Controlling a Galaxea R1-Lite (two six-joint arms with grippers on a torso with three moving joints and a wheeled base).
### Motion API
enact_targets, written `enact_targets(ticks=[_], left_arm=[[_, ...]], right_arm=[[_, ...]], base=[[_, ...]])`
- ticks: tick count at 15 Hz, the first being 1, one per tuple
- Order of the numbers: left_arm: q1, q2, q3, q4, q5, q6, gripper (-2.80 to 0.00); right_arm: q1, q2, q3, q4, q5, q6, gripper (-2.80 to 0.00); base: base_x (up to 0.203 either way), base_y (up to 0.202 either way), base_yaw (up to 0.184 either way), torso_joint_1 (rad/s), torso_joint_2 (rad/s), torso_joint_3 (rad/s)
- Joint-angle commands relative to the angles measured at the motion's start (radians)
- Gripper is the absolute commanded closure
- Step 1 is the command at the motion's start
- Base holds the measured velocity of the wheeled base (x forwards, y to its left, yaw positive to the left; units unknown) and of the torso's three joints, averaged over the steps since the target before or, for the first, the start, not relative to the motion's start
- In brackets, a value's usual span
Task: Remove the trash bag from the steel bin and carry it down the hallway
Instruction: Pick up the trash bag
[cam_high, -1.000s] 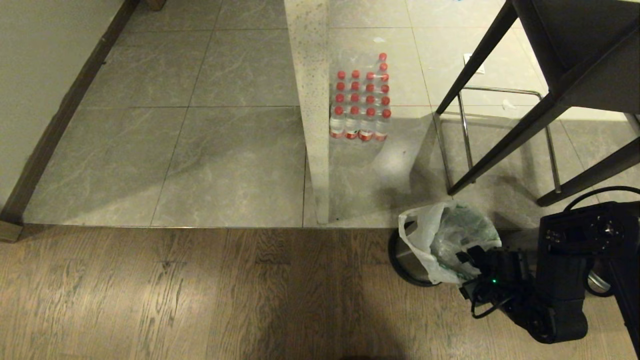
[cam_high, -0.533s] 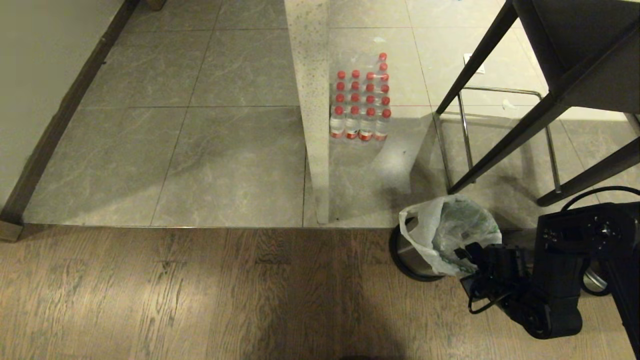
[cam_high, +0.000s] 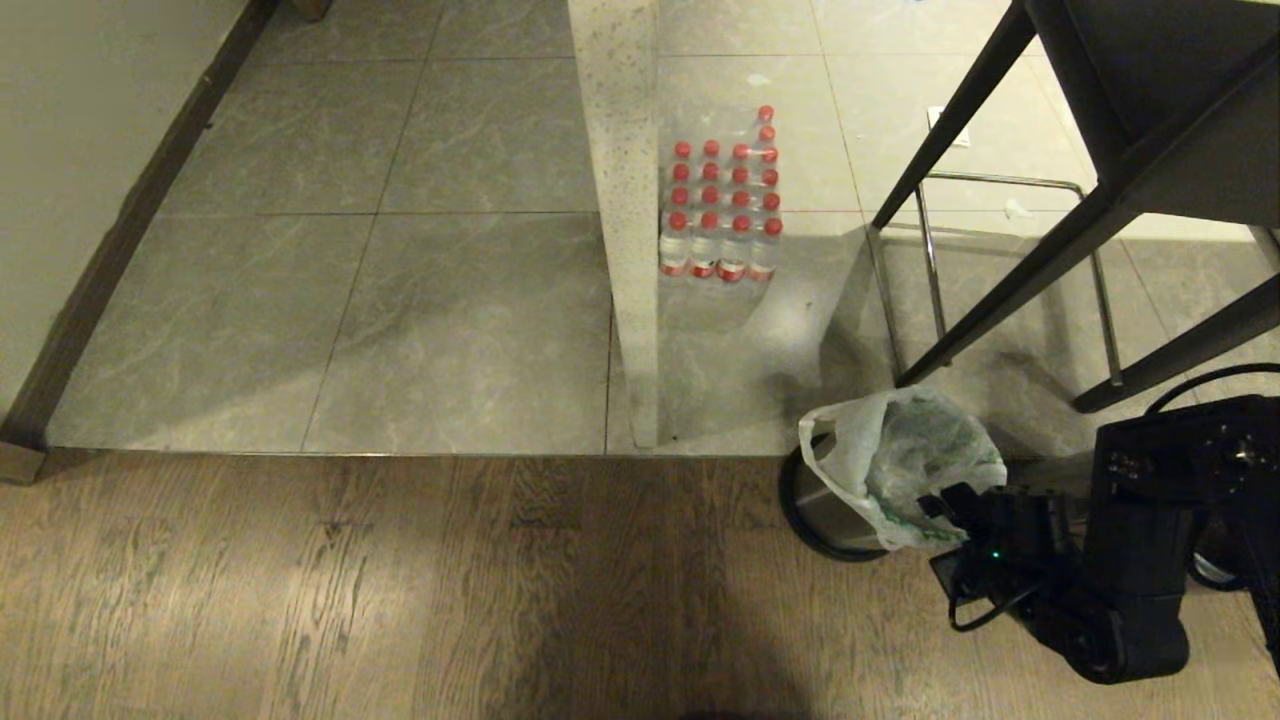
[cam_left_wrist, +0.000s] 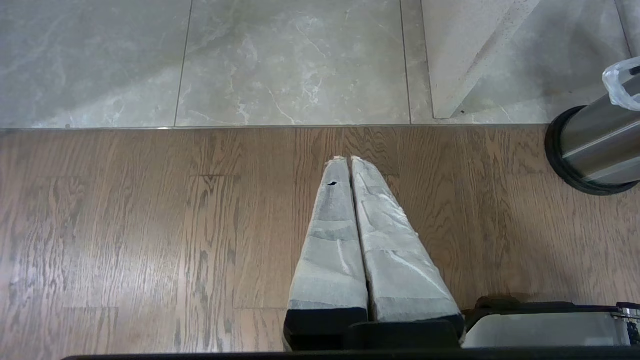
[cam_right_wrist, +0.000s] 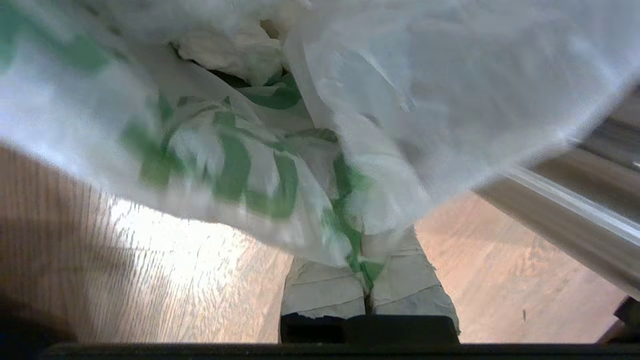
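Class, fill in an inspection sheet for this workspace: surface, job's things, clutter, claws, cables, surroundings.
Surface: wood floor meeting grey tiles.
Job's things: trash bag sits in the steel bin.
Clutter: pack of red-capped bottles beside a pillar.
Claws: right claw shut on the trash bag's edge; left claw shut, empty, above the wood floor.
Cables: black cable looped at the right arm.
Surroundings: dark stool legs, wall skirting.

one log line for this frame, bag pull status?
right hand: shut on bag | bag: in bin, not out yet | left hand: shut, idle over wood floor | hallway carry: not started
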Motion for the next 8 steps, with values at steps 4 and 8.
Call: enact_targets(ticks=[4, 8], left_arm=[[0.0, 0.001, 0.0, 0.0, 0.0, 0.001, 0.0], [0.0, 0.001, 0.0, 0.0, 0.0, 0.001, 0.0]], right_arm=[[0.011, -0.283, 0.164, 0.031, 0.001, -0.008, 0.0], [0.036, -0.454, 0.198, 0.168, -0.006, -0.006, 0.0]], base=[[0.0, 0.0, 0.0, 0.0, 0.0, 0.0], [0.0, 0.0, 0.0, 0.0, 0.0, 0.0]])
